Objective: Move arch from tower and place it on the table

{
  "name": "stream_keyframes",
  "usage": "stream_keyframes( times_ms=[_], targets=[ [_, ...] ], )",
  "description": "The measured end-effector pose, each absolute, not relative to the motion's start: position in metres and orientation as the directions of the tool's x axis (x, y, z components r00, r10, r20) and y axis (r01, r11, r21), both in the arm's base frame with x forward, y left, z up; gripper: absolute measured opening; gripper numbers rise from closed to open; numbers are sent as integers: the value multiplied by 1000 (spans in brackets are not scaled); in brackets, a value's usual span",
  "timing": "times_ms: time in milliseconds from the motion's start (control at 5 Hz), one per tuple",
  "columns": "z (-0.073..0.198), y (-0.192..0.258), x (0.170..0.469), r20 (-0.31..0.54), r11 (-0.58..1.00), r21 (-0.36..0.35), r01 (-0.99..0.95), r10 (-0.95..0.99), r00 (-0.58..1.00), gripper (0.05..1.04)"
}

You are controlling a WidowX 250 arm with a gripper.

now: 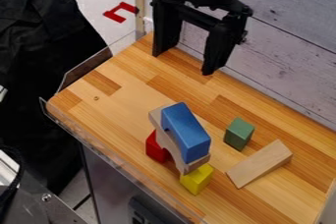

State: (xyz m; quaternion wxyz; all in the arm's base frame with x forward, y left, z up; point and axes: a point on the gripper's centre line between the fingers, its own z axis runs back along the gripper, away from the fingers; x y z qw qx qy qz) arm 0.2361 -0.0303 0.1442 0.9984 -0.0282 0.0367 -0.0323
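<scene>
The blue arch (189,132) sits on the wooden arch (171,146), nearer to the camera than the end effector (182,64); its long axis slants toward the camera's lower right; the end effector is wide apart, at a slant to this axis.

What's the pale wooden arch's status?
Black gripper open, empty. Arch spanning red block and yellow block. Long blue block on top, likely in the way.

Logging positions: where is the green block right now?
In the camera view, the green block sits on the table, right of the blue block and just beyond the loose tan block.
</scene>
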Motion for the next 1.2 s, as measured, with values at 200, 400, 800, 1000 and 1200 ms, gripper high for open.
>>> stream_keyframes(
  times_ms=[200, 400, 800, 1000, 1200],
  targets=[
    [137, -31, 234, -101, 996, -58, 62, -68, 993, 1000],
    [135, -30, 233, -102, 989, 2, -145, 144, 984, 1000],
    [133, -39, 228, -46, 892, 51, -449, 451, 891, 1000],
    [124, -45, 225, -31, 810, 54, -583, 585, 810, 1000],
    [114, -53, 223, -38, 729, 22, -684, 684, 728, 1000]
  ],
)
